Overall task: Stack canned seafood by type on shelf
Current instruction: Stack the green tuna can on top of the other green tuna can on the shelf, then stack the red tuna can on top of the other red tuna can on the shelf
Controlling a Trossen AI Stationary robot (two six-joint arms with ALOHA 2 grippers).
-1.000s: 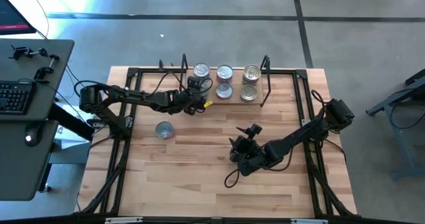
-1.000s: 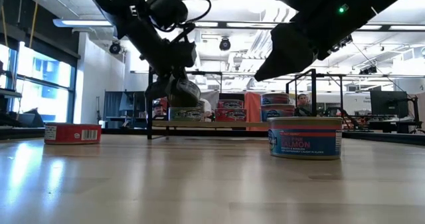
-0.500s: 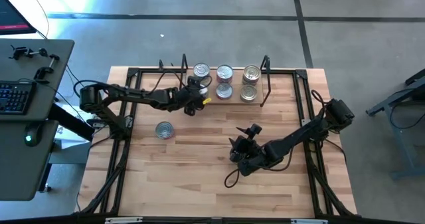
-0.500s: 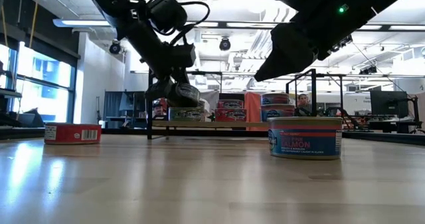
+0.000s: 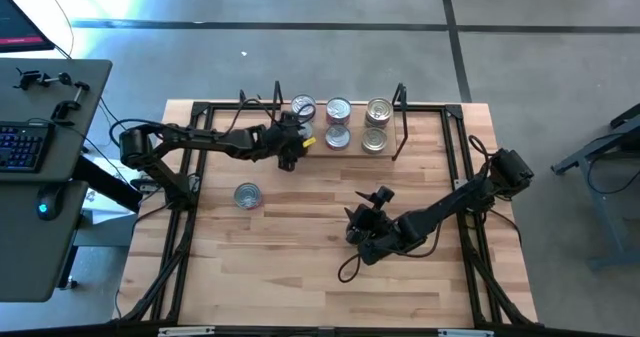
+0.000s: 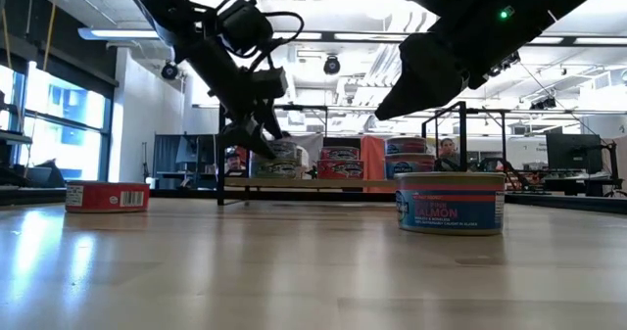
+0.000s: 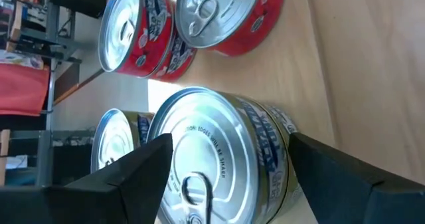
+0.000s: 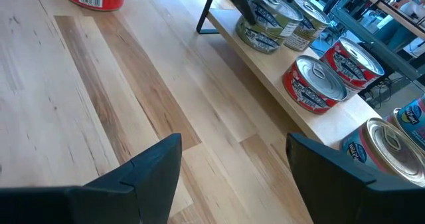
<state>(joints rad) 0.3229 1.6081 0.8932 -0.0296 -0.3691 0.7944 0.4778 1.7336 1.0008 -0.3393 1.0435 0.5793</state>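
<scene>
My left gripper (image 5: 297, 137) is at the left end of the shelf (image 5: 392, 149), part open around a silver-lidded can with a blue and yellow label (image 7: 212, 154). A like can (image 7: 109, 144) stands behind it on the board. Two red-labelled cans (image 7: 222, 14) stand in the middle of the shelf, and two blue-labelled ones (image 5: 377, 112) stand at its right end. My right gripper (image 5: 360, 227) is open and empty above mid-table. A red can (image 5: 247, 194) rests on the table. My left gripper has the can's round side wall (image 7: 174, 159) loosely between the two fingers (image 7: 136, 177), one on each side. The fingers come slanting from the table's near left, above the board. The can sits level (image 6: 279, 154); whether its bottom edge touches the board I cannot tell.
A blue salmon can (image 6: 451, 203) stands on the table under my right arm. The shelf's black end rods (image 5: 278, 95) rise close beside my left gripper. The black frame (image 5: 190, 167) runs around the tabletop. A desk with a keyboard (image 5: 25, 145) stands off the table's left.
My left gripper has carried the can toward the table's far edge and down, onto the left end of the shelf. The can sits lower now, in front of the like can on the board.
</scene>
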